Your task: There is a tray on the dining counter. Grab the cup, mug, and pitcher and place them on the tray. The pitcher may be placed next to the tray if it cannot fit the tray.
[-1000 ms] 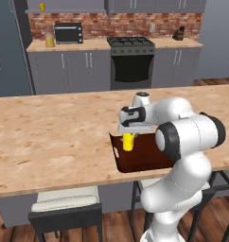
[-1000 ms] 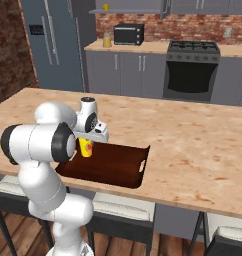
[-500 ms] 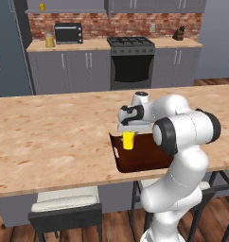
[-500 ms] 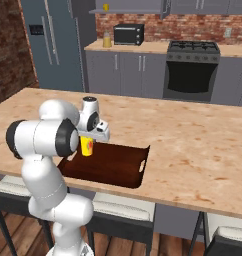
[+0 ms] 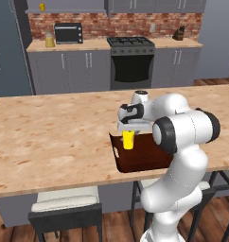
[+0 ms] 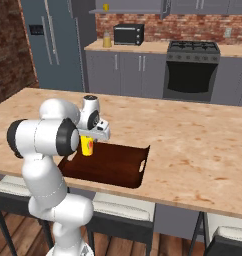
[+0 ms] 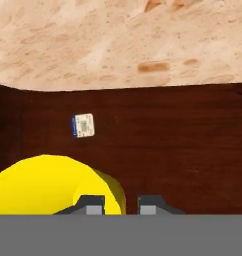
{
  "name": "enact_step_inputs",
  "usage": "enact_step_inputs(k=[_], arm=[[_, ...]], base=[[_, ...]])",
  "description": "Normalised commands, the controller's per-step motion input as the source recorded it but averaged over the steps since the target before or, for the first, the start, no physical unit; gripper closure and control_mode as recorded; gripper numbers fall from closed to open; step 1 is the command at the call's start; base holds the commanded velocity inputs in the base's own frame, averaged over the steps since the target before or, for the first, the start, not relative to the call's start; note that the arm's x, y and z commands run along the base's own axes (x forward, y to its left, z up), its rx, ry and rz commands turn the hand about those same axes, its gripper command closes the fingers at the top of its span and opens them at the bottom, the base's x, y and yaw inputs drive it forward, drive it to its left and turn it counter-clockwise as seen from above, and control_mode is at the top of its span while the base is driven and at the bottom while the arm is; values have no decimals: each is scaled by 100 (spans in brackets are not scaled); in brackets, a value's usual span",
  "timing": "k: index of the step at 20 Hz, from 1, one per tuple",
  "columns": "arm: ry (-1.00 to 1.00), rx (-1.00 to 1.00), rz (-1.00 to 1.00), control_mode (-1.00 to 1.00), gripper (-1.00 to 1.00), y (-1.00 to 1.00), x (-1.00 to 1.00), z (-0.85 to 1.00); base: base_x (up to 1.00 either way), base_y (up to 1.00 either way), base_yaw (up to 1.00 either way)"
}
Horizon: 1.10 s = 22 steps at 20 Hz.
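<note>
Kitchen, red brick back wall [image 5: 135, 23] at twelve o'clock, grey cabinets [image 5: 78, 66] beneath, black oven [image 5: 130, 61] at centre, black microwave [image 5: 69, 33] at eleven o'clock, grey refrigerator [image 6: 53, 45], cushioned stools [image 5: 64, 215] at six o'clock, dark wood floor [image 5: 121, 229].

The cup [image 5: 128, 140] is standing upright at one end of the tray [image 5: 145, 161], its side between the gripper [image 5: 131, 128] fingers. The rest of the tray floor is lying bare. The dining counter [image 5: 50, 142] around the tray is offering wide open room.
</note>
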Motion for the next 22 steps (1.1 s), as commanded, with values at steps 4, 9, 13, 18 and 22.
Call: enact_step_inputs(k=[4, 9, 13, 18, 22], arm=[[0, 0, 0, -100, -100, 0, 0, 0], [0, 0, 0, -100, -100, 0, 0, 0], [0, 0, 0, -100, -100, -5, 0, 22], [0, 0, 0, -100, -100, -14, 0, 37], [0, 0, 0, -100, -100, -18, 0, 42]], base=[[0, 0, 0], [0, 0, 0], [0, 0, 0], [0, 0, 0], [0, 0, 0]])
